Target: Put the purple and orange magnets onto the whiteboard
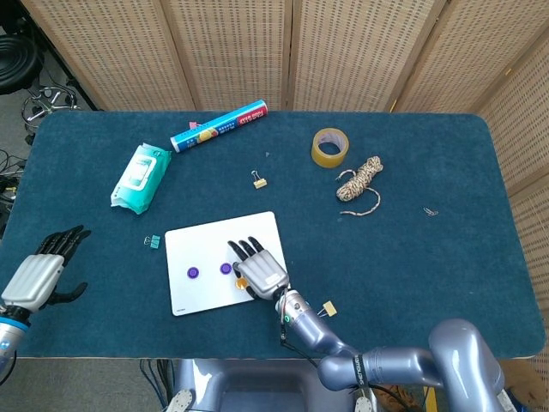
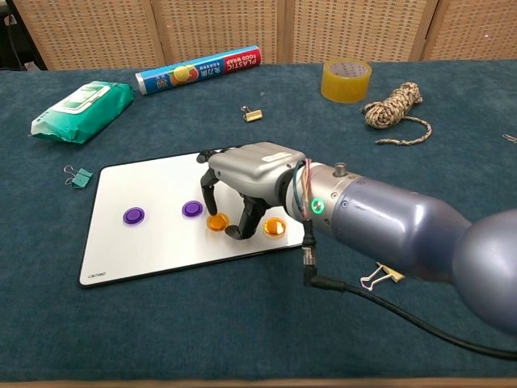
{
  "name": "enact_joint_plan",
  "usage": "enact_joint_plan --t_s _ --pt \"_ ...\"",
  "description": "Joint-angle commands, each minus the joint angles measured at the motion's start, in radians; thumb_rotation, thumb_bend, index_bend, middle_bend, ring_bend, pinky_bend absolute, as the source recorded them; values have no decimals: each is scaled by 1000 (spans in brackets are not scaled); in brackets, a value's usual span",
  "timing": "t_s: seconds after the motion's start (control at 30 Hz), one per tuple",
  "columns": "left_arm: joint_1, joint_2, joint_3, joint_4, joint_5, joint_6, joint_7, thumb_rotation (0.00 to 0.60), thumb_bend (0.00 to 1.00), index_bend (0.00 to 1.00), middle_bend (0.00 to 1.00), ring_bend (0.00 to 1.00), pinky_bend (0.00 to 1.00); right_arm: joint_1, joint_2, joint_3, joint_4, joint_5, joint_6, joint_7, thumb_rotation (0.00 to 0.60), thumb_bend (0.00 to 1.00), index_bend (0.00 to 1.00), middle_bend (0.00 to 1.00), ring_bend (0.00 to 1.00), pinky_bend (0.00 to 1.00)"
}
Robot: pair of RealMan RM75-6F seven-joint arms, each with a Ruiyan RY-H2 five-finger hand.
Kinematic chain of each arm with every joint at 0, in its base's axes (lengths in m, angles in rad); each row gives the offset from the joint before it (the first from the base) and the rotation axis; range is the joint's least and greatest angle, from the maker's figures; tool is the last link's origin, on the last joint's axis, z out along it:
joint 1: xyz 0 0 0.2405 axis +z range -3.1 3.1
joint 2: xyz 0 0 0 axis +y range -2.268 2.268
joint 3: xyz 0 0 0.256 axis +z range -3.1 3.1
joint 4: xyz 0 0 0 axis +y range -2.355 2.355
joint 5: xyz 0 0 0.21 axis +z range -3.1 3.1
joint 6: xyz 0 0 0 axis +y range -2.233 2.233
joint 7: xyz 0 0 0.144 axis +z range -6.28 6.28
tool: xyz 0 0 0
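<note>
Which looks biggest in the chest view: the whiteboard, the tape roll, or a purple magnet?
1. whiteboard, by far the largest.
2. tape roll, though it sits farther from the camera, so it looks smaller than it is.
3. purple magnet, smallest.

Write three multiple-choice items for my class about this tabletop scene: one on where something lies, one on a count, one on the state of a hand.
1. Where does the green wet-wipe pack lie?
A. On the white rectangular whiteboard
B. On the blue cloth, beyond the board's left end
C. Inside the yellow tape roll

2. How many round purple magnets sit on the whiteboard?
A. One
B. Two
C. Four

3. What is the right hand doing?
A. Its fingers are around a round orange magnet on the board
B. Lying flat on the cloth beside the rope
C. Gripping the blue wrap tube

Answers: 1 B, the pack lies on the cloth, clear of the board. 2 B, two purple discs show side by side. 3 A, the fingers bracket the orange disc on the board.
</note>
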State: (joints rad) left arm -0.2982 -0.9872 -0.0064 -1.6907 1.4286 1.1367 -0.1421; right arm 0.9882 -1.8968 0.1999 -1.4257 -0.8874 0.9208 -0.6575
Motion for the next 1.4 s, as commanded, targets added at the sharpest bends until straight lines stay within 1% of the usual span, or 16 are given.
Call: enact_joint_plan --t_s 0.03,0.2,0.43,0.73,1.1,1.4 --pt "0 0 1 1 2 1 -1 600 308 36 0 0 0 6 -13 -3 14 10 2 -12 600 389 558 0 0 0" --pt "0 1 1 0 2 0 -5 600 309 36 0 0 0 13 -33 3 32 34 -3 -18 600 389 560 0 0 0" --pt "0 4 1 0 2 2 -8 600 309 35 0 0 0 8 -37 -13 26 18 10 -23 600 389 560 0 0 0" --pt "1 5 1 -2 1 4 -8 600 308 35 0 0 0 6 -55 -12 39 5 0 0 600 389 564 0 0 0" --pt "1 11 1 -3 2 5 -19 600 308 35 0 0 0 15 -80 6 87 16 -4 -4 600 390 565 0 0 0" --pt "2 14 1 -4 4 7 -24 600 308 35 0 0 0 17 -90 7 97 20 -9 -9 600 389 564 0 0 0"
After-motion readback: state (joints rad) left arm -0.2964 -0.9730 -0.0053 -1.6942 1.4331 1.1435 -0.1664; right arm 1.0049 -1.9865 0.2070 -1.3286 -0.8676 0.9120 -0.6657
